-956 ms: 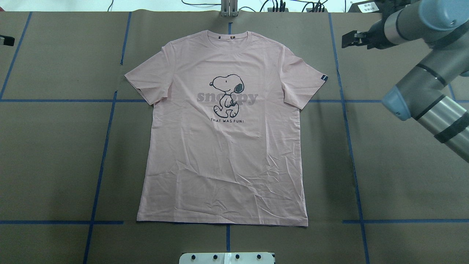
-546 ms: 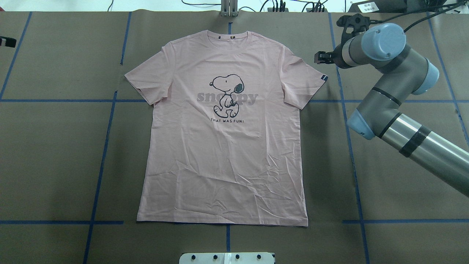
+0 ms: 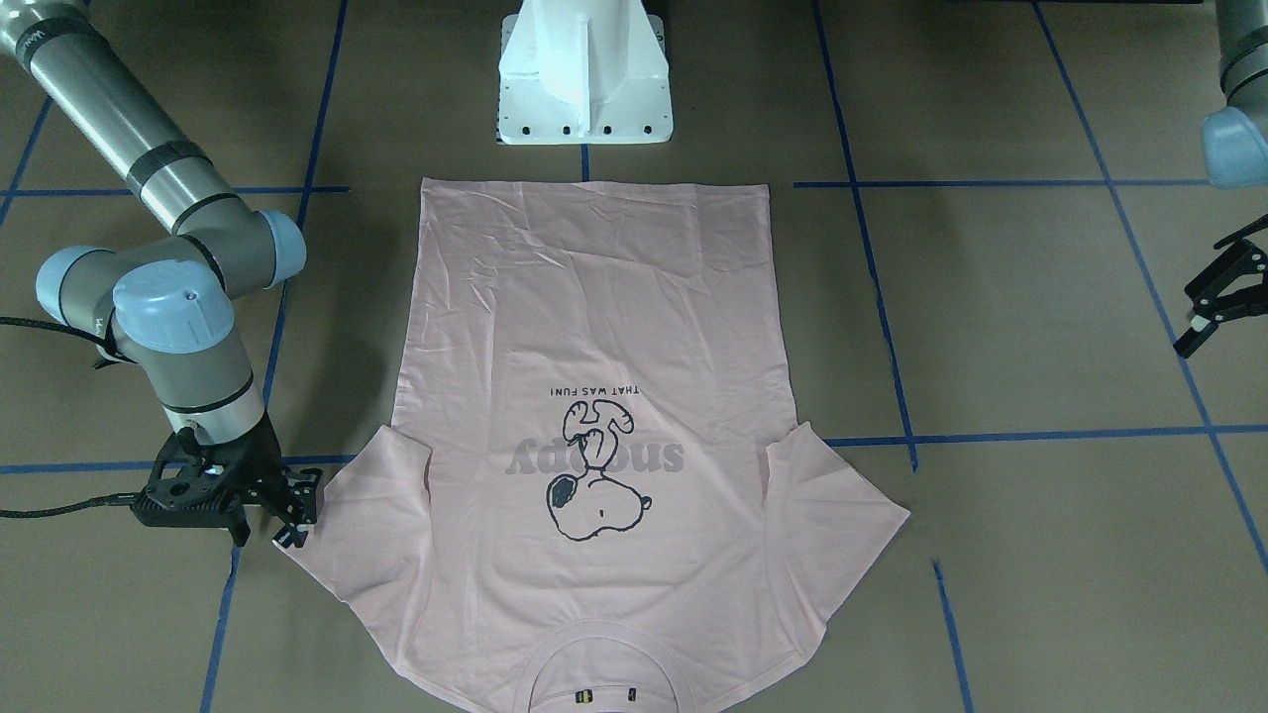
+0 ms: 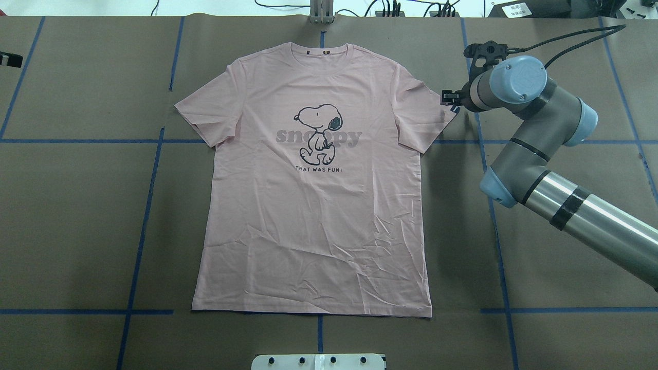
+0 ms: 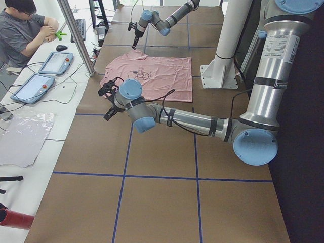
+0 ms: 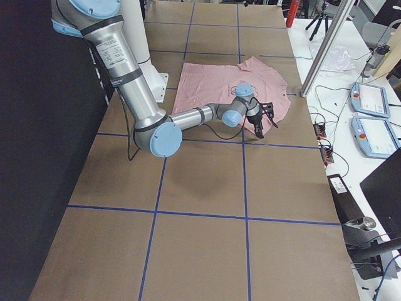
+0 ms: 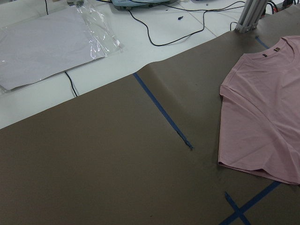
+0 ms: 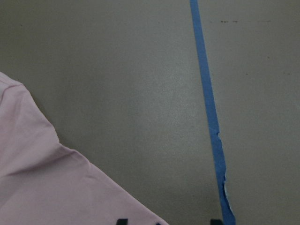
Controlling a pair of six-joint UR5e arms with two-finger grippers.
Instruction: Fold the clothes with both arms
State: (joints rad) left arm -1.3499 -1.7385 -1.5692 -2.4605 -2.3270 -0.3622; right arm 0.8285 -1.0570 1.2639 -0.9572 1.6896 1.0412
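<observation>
Pink, limp, light fabric: we are judging the T-shirt (image 4: 313, 216) wants pinching at its sleeve edge, where the right gripper (image 3: 302, 510) is hovering spread; left gripper (image 3: 1194, 319), spread, far off.

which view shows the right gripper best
Exterior front-facing: the right gripper shows whole, fingers apart at the T-shirt sleeve. Overhead, the right arm hides most; side views show it small; right wrist only fingertips.

Pale pink Snoopy T-shirt (image 4: 313, 221) flat on the table, print up, collar away from the robot, lower half creased, right gripper (image 3: 300, 515) low at one sleeve's corner, fingers parted, left gripper (image 3: 1216, 297) well apart, fingers spread
</observation>
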